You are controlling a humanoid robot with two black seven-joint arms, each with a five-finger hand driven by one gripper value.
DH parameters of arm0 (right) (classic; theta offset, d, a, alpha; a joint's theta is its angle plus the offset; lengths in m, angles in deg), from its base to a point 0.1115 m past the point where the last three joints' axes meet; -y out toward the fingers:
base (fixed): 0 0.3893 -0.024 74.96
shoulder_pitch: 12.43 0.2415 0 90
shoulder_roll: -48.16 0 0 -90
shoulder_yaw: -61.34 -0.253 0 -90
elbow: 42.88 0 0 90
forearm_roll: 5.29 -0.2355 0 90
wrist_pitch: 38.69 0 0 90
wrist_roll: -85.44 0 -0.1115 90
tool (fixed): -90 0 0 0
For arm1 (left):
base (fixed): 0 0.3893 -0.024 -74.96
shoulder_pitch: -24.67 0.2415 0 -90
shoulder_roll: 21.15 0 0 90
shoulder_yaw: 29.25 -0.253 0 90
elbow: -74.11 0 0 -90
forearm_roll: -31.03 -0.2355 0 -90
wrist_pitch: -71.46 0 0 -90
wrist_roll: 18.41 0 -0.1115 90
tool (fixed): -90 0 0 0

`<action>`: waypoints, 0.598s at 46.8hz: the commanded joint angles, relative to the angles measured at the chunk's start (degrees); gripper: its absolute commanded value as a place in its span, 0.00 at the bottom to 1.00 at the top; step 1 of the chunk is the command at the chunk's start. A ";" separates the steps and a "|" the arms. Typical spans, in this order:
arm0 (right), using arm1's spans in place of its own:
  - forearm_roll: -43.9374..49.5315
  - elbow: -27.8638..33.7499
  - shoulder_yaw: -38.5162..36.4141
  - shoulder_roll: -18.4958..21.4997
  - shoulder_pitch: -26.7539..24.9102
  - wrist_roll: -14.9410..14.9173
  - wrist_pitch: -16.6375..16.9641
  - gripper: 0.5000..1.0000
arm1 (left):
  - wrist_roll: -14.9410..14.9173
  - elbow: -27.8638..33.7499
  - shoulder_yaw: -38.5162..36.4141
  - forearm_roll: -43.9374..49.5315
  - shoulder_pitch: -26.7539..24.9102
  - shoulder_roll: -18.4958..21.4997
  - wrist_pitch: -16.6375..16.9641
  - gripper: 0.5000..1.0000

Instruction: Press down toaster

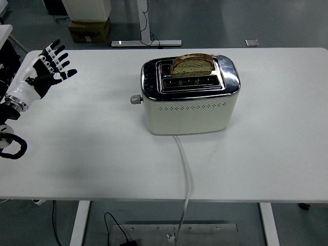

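On the white tabletop (pixel 92 143) the cream and chrome toaster (pixel 189 95) sits at the middle toward the far side, a bread slice (pixel 192 64) upright in its far slot, while the left hand (pixel 43 74) hovers at the far left, fingers spread wide and holding nothing.

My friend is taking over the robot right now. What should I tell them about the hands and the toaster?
Left hand: open, fingers spread, holding nothing, above the table's far left corner, well away from the toaster.
Right hand: not in view.
Toaster: mid-table, a slice of bread standing high in the rear slot; the front slot looks empty. Its lever sticks out of the left end; its cord runs off the near edge.
Done: nothing, the bread is up and the lever untouched.
Left: reach the lever and press it down.
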 commanded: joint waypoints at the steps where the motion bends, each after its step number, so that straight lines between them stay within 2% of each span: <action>1: -0.04 -0.01 0.01 0.00 0.00 0.00 0.00 1.00 | -0.01 1.33 -0.18 -1.91 0.09 1.60 0.02 1.00; 10: -0.04 0.08 0.01 0.00 0.00 0.00 0.00 1.00 | -0.01 2.12 -0.27 -3.67 0.35 3.10 -1.12 1.00; 22: 0.05 -0.01 0.01 0.00 0.00 0.00 0.00 1.00 | -0.01 2.30 -0.36 -7.71 0.27 3.10 -1.39 1.00; 28: -0.04 -0.01 0.01 0.00 0.00 0.00 0.00 1.00 | -0.01 4.75 -0.36 -7.80 0.26 3.71 -1.21 1.00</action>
